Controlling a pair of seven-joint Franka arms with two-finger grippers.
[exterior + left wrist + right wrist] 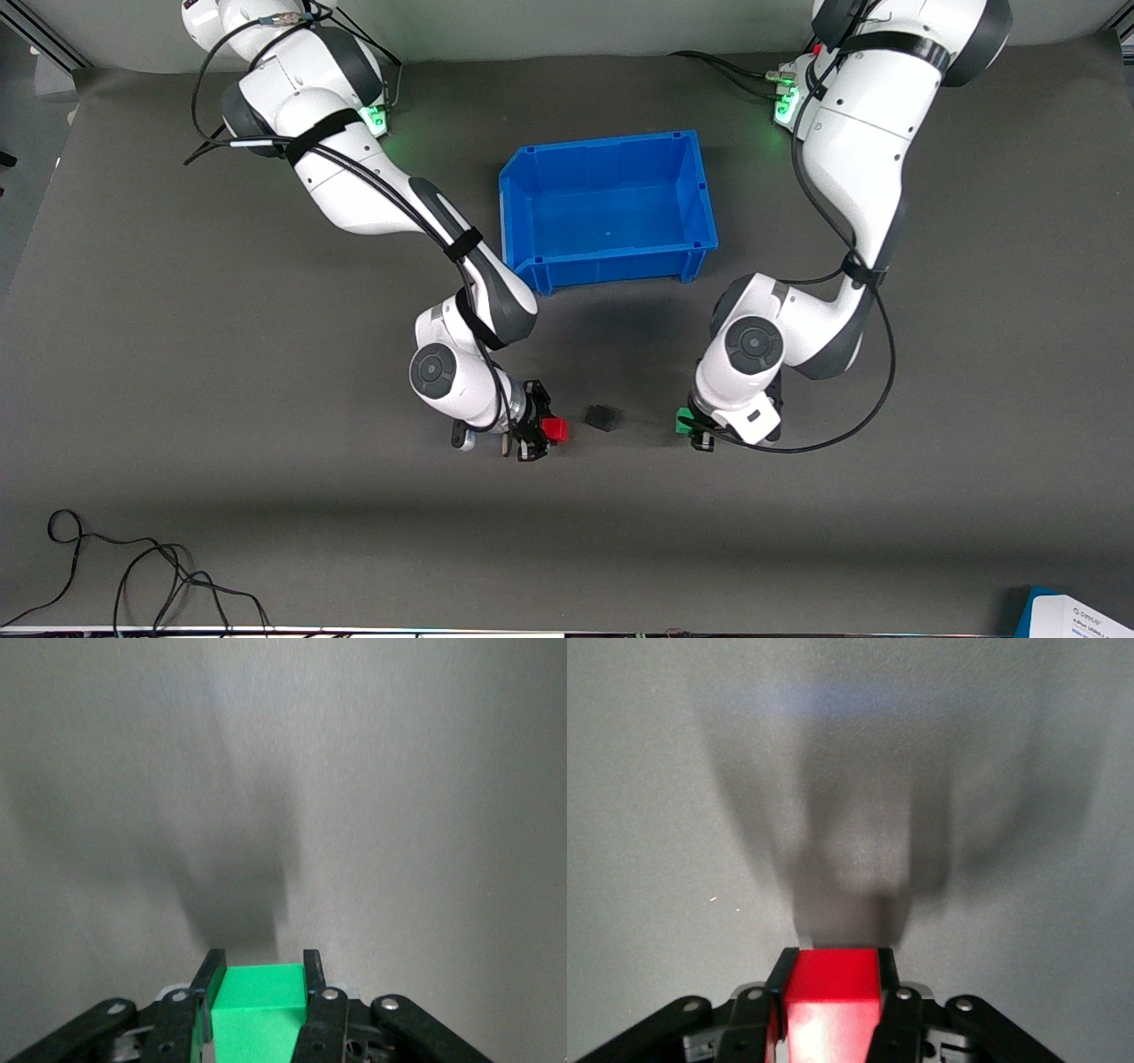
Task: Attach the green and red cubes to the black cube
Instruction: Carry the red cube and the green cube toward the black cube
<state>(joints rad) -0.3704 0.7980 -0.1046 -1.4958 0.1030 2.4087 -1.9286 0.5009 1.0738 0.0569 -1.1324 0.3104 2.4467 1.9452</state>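
My right end effector pinches the red cube, my left end effector pinches the green cube. The black cube sits between them on the table, below the frame's centre.

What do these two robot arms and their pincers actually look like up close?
Both arms are glossy white rounded segments with dark grey joints and round grey end caps. Black cables run along each, bound by black straps, and green lights glow near the bases. The left gripper and right gripper are black, each with two slim fingers fixed by silver screws.
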